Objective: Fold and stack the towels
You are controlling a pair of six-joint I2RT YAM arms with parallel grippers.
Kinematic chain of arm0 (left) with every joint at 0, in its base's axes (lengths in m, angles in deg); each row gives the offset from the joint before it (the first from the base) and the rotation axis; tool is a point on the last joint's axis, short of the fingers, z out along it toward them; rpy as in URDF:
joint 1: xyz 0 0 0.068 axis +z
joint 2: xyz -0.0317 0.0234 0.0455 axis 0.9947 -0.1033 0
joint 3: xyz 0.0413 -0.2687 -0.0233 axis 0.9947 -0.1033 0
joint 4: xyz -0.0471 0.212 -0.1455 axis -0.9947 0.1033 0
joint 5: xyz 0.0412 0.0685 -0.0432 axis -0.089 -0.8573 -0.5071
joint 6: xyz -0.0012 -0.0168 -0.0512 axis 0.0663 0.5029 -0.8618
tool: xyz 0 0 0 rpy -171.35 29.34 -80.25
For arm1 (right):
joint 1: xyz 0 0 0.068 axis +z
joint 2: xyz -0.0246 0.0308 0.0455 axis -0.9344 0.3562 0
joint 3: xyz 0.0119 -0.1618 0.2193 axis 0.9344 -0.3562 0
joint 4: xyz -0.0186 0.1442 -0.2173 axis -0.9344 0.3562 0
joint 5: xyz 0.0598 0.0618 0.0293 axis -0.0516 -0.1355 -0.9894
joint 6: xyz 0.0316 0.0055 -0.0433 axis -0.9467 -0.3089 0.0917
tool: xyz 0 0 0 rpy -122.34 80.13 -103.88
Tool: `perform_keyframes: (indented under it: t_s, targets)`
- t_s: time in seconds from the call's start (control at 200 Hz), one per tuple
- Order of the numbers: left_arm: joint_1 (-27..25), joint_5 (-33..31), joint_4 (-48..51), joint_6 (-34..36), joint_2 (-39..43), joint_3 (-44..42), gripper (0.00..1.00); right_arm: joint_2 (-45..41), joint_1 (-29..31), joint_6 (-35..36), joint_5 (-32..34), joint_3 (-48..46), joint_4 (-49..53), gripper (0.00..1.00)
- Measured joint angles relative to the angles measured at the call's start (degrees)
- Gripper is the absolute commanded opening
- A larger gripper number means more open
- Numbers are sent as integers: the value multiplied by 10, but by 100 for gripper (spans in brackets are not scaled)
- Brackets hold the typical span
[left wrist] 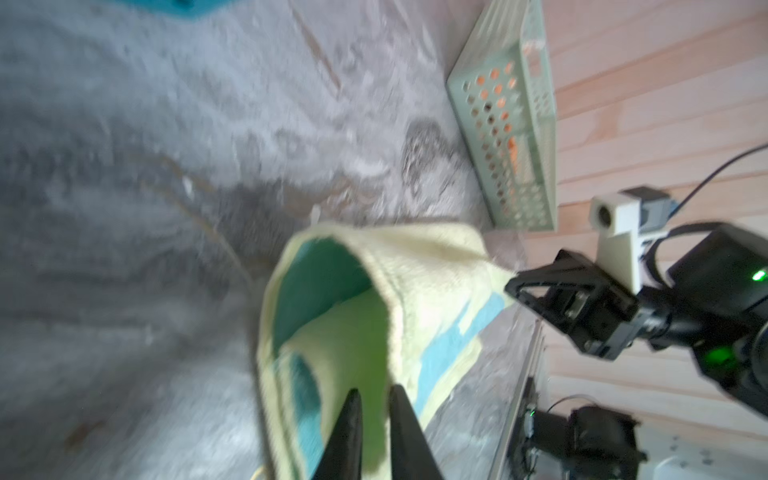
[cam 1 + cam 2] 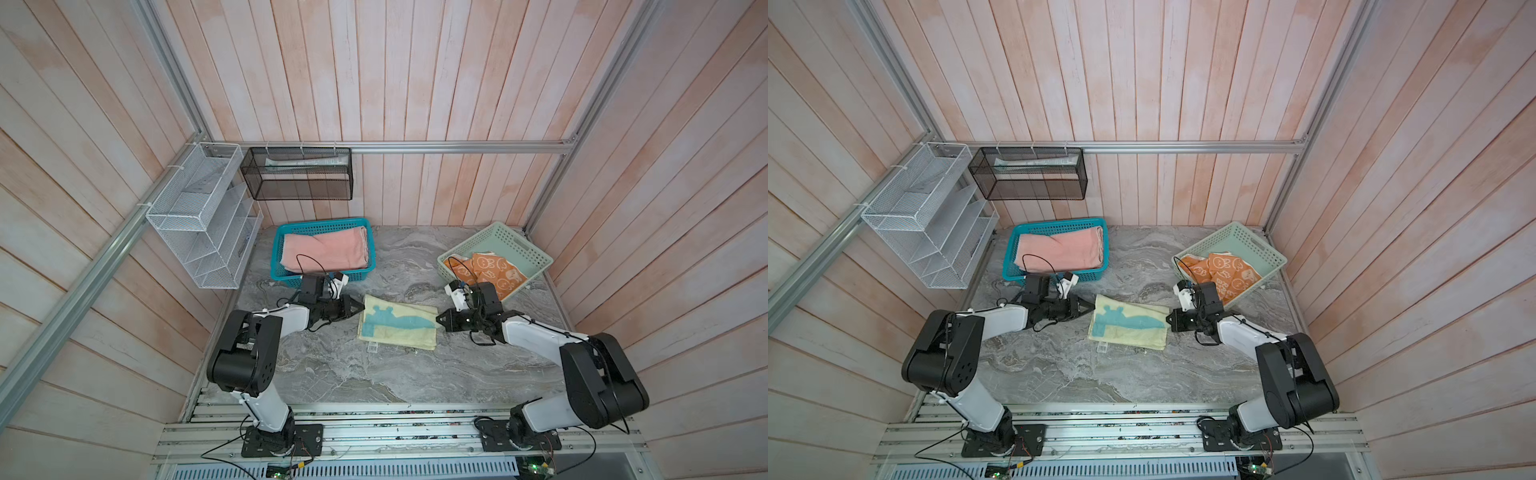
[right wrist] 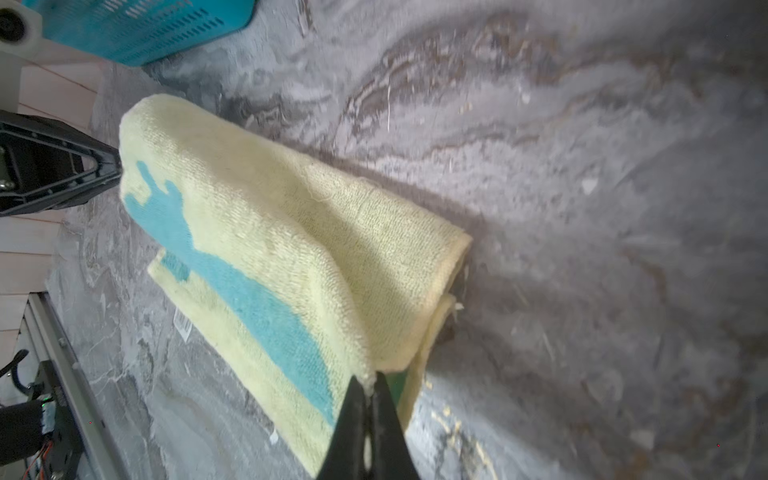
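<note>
Here we see the pale yellow, teal-patterned terry towel folded once, right gripper pinching a corner, left gripper narrowly parted; the crumpled orange rabbit-print towel awaits.

Nothing legible — the small white tag at the edge of the yellow towel, nearer the left gripper, shows only blurred marks.
</note>
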Motion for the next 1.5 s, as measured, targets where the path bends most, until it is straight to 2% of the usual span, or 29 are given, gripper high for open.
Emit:
perform_keyframes:
  t_s: [0.045, 0.1, 0.215, 0.295, 0.465, 0.59, 0.695, 0.835, 0.99, 1.055, 1.135, 1.245, 1.5]
  targets:
    - [1, -8, -8, 3, 24, -32, 39, -31, 3, -9, 0, -17, 9, 38]
    - [3, -22, -13, -2, 57, -70, 41, -75, 7, -12, 0, -32, 17, 42]
    - [7, -39, -18, -11, 106, -109, 41, -146, 9, -28, 13, -40, 35, 44]
    - [8, -43, -21, -19, 111, -104, 41, -159, 9, -35, 34, -39, 42, 45]
    - [-3, -50, -6, -24, 84, -47, 41, -94, 7, -52, 62, -11, 75, 45]
    - [-26, -54, 5, -24, 54, -7, 42, -21, 7, -62, 41, 29, 80, 45]
    - [-43, -58, 15, -31, 35, 4, 39, 5, 9, -68, 25, 36, 77, 45]
    - [-56, -63, 28, -49, 12, 4, 40, 18, 12, -74, 11, 36, 76, 40]
    - [-70, -65, 28, -63, 5, 4, 40, 34, 13, -75, 0, 36, 76, 18]
    - [-74, -64, 28, -67, 3, 4, 34, 38, 13, -75, -3, 37, 76, 10]
    - [-75, -64, 31, -68, 3, 4, 17, 39, 13, -76, -5, 38, 77, 1]
    - [-75, -68, 49, -67, 3, 8, 0, 39, 13, -75, -9, 45, 79, 0]
    - [-67, -81, 136, -40, 20, 56, 0, 32, 13, -76, -13, 79, 121, 0]
